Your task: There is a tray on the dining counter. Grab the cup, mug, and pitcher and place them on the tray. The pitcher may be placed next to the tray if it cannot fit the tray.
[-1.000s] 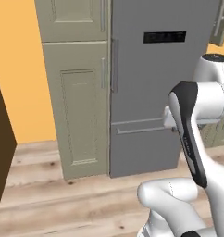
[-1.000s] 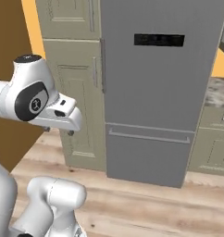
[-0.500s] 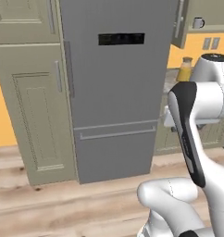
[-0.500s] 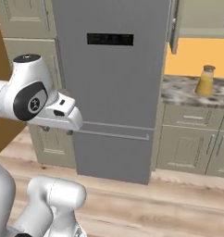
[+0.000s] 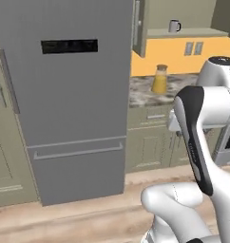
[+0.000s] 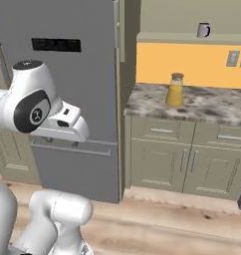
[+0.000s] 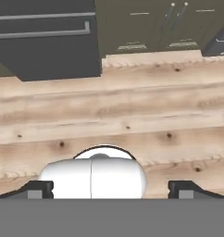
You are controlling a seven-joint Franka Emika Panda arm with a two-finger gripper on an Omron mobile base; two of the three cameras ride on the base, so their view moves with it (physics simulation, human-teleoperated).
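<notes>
The pitcher (image 5: 159,79) (image 6: 175,90), a clear carafe of orange liquid with a brown lid, stands on a short marble counter (image 6: 207,107) right of the fridge. The light grey mug (image 5: 174,26) (image 6: 203,30) sits on a ledge high above that counter. My gripper (image 7: 111,189) is open with nothing between its fingertips (image 7: 40,189); it points down at the wooden floor, well short of the counter. The tray, the cup and the dining counter are out of view.
A tall grey fridge (image 5: 64,95) (image 6: 67,74) stands ahead to the left. Olive drawers and cabinet doors (image 6: 187,159) run under the marble counter. A dark appliance (image 5: 228,142) is at the far right. Wooden floor (image 7: 132,106) lies between me and the cabinets.
The whole picture has slid left, so the camera has swung right. The fridge moved toward the left side, and the counter with the pitcher and mug came further into view. My gripper stays open.
</notes>
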